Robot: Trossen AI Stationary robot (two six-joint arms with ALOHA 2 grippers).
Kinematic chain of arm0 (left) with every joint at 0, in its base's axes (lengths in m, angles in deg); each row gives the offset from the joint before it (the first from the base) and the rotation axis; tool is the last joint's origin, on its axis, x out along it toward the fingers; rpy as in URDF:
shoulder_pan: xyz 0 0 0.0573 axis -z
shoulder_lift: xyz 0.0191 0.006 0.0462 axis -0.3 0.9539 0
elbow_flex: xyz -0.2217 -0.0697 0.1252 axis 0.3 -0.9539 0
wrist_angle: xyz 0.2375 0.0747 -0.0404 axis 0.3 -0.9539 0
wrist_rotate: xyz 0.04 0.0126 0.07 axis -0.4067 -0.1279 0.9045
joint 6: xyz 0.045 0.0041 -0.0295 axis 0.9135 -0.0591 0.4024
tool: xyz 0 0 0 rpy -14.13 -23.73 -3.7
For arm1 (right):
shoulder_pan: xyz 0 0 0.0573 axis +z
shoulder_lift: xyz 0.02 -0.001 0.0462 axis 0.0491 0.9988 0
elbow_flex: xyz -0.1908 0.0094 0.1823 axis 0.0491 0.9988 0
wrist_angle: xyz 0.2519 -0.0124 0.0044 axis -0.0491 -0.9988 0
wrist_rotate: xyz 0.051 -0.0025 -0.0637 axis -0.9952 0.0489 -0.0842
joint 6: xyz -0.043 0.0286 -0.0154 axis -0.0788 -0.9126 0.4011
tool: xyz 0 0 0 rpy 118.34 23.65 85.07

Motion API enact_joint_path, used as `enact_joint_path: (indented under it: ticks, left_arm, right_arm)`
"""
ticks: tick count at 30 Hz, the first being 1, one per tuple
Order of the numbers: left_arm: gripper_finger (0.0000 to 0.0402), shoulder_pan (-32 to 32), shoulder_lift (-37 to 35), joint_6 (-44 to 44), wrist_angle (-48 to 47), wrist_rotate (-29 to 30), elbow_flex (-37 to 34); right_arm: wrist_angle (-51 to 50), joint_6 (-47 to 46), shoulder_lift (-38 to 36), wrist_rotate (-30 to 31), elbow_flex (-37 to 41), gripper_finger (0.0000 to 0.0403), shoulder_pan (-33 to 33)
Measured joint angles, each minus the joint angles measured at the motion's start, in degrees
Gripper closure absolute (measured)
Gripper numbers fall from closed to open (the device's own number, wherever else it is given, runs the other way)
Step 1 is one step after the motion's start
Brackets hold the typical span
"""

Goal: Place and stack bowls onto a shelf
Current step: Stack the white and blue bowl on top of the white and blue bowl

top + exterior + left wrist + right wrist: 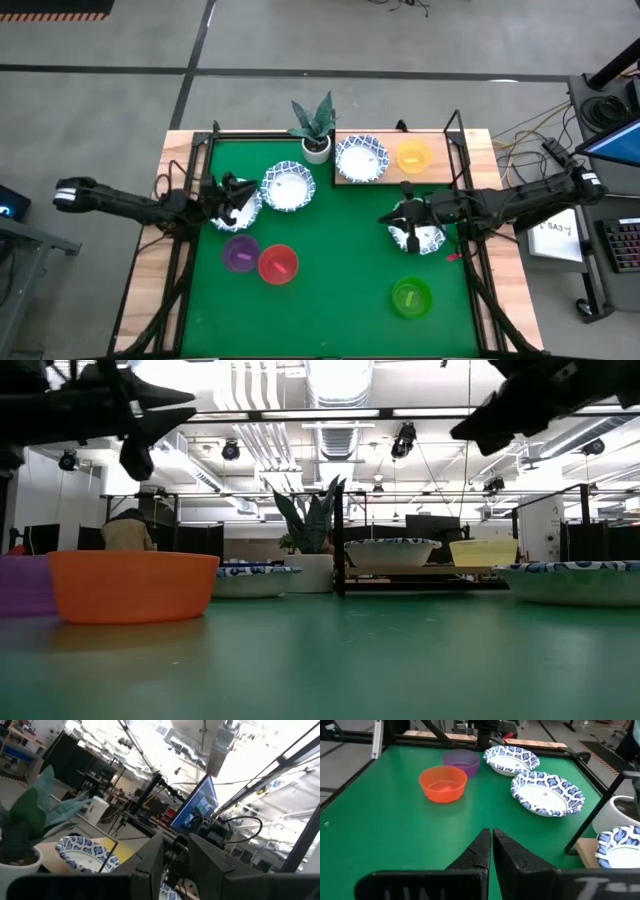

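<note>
The pale wooden shelf point(395, 179) lies at the mat's far edge with one blue-rimmed bowl point(362, 158) and the yellow bowl point(413, 156) resting on it. Three more blue-rimmed bowls sit on the green mat point(340, 270): one point(288, 187) near the shelf, one point(243, 212) under my left gripper point(232, 193), one point(424, 238) under my right gripper point(398, 218). The purple point(240, 253), red point(278, 264) and green point(411, 297) bowls stand nearer. Both grippers hover high in the low view, holding nothing. My left gripper point(176, 862) shows a narrow gap; my right gripper point(491, 845) is shut.
A potted plant in a white pot point(316, 143) stands on the mat just left of the shelf. Black frame bars point(455, 150) run along the mat's sides and far edge. Open mat lies between the red and green bowls.
</note>
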Motion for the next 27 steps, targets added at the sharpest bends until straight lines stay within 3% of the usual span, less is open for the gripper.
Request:
enact_joint_path:
  ticks: [5,7,9,12,16,23,27]
  left_arm:
    - [0.0327,0.0,9.1,2.3,-2.9,0.0,8.3]
    - [0.0327,0.0,12.3,4.5,-8.4,-1.5,12.9]
    - [0.0327,0.0,14.6,5.8,-19.8,-5.3,17.9]
    - [0.0327,0.2,18.9,5.7,-45.3,-11.8,26.7]
    - [0.0327,0.3,27.5,4.2,-69.3,-10.1,37.8]
    - [0.0327,0.3,42.1,9.9,-85.9,-8.5,49.5]
    - [0.0314,0.2,47.6,11.9,-90.8,-8.3,52.7]
  right_arm:
    - [0.1,0.5,-4.7,-0.4,1.4,0.0394,0.0]
    - [0.0,1.2,-6.7,-2.2,1.3,0.0394,0.0]
    - [0.1,2.4,-8.6,-4.2,0.8,0.0394,0.0]
    - [-0.4,2.9,-11.8,-6.1,0.6,0.0394,0.0]
    - [-0.4,4.2,-14.5,-6.2,1.7,0.0394,0.0]
    - [-2.0,-2.8,-15.2,-8.5,5.4,0.0394,0.0]
    - [-1.6,-5.5,-15.2,-10.7,7.1,0.0394,0.0]
